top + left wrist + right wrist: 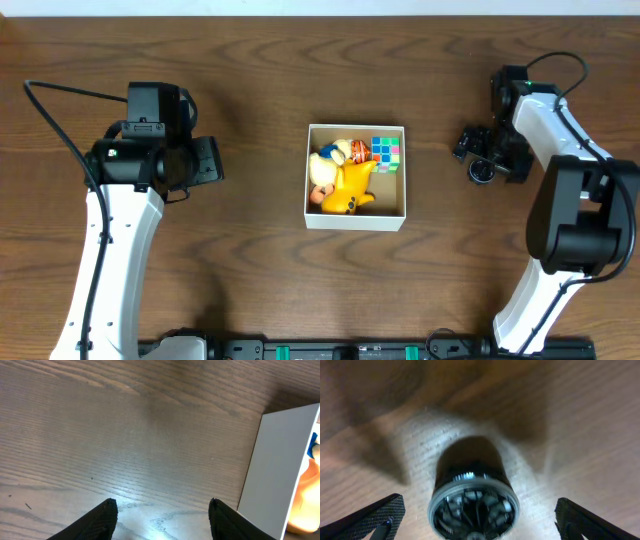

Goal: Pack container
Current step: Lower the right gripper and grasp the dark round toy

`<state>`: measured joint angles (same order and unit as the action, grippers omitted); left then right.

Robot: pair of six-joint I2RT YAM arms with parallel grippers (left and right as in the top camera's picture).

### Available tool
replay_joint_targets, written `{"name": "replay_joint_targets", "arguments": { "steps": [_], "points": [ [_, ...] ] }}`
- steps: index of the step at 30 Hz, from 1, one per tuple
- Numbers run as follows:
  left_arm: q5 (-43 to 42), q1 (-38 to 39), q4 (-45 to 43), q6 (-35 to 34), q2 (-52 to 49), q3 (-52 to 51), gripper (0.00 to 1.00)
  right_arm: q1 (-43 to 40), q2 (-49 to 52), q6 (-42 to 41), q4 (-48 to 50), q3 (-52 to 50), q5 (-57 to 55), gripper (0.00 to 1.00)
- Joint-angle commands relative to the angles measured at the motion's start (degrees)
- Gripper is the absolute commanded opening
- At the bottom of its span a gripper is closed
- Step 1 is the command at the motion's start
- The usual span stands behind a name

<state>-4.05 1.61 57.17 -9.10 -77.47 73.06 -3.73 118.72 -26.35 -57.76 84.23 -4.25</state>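
Note:
The container (355, 221), a square white-walled box, sits mid-table. It holds a yellow plush toy (350, 184), an orange and white toy (322, 172) and a colour cube (386, 151). A small black round object with a silver rim (482, 173) lies on the table to its right. My right gripper (487, 157) is open and right over that object, which shows between the fingers (480, 504) in the right wrist view (472, 505). My left gripper (208, 160) is open and empty (162, 506), left of the container, whose white wall (275, 470) shows in the left wrist view.
Bare dark wood table (260, 80) surrounds the container. Both arm bases stand at the front edge.

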Motion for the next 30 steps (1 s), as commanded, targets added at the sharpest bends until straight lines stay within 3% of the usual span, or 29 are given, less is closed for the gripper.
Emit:
{"name": "replay_joint_targets", "arguments": {
  "steps": [1,14,26,30],
  "points": [
    [0.7,-0.1,0.2,0.5,0.0,1.0,0.61,0.4,1.3,1.4,0.6,-0.3,0.3,0.99],
    [0.7,-0.1,0.2,0.5,0.0,1.0,0.61,0.4,4.0,3.0,2.6,-0.5,1.3,0.99],
    [0.7,-0.1,0.3,0.5,0.0,1.0,0.61,0.4,4.0,3.3,2.4,-0.5,2.4,0.64],
    [0.7,-0.1,0.3,0.5,0.0,1.0,0.61,0.4,4.0,3.3,2.4,-0.5,2.4,0.59]
  ]
}}
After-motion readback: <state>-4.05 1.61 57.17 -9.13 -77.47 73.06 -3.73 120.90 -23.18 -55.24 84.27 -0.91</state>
